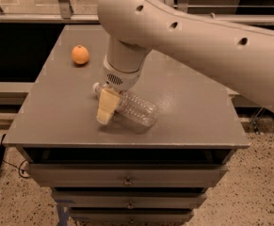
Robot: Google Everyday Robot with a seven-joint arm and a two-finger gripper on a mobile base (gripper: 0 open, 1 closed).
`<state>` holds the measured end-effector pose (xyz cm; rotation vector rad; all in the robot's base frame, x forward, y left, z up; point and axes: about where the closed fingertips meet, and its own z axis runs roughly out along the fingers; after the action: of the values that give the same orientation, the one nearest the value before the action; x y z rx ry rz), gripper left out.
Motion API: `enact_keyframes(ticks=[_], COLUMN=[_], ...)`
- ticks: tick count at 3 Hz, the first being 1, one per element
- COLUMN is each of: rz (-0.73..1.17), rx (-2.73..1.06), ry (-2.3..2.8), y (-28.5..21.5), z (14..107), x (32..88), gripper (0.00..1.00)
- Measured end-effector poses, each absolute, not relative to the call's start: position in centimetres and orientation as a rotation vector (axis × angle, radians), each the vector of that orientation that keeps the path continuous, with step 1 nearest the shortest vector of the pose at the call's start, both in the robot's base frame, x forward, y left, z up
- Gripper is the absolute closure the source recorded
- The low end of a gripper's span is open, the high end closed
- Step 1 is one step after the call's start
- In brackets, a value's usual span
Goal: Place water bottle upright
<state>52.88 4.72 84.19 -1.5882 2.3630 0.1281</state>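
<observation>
One gripper [106, 111]: low over the table [193, 126], right at the neck of the water bottle [137, 109].
Grip: pinching or just straddling, we can't tell.
Bottle spot: on its side beneath the gripper, cap poking out behind it.
Why there: we reckon a neck hold lets it swing upright.
Bystander: orange [80, 54], well beyond the gripper.

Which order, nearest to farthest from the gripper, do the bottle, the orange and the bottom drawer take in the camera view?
The gripper is low over the table, towards its front.
1. The bottle: lying on its side, right at the gripper.
2. The orange: at the table's back left.
3. The bottom drawer: under the table's front, lowest in view.
</observation>
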Motion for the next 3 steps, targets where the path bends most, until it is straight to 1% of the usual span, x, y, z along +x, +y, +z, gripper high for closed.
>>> enact_keyframes(ticks=[2, 3], rz=[0.083, 0.185], rx=[-1.546, -1.51], ry=[2.369, 2.283], y=[5.3, 5.9], z=[84.4, 87.4], x=[55.6, 57.4], gripper=[0.64, 0.88])
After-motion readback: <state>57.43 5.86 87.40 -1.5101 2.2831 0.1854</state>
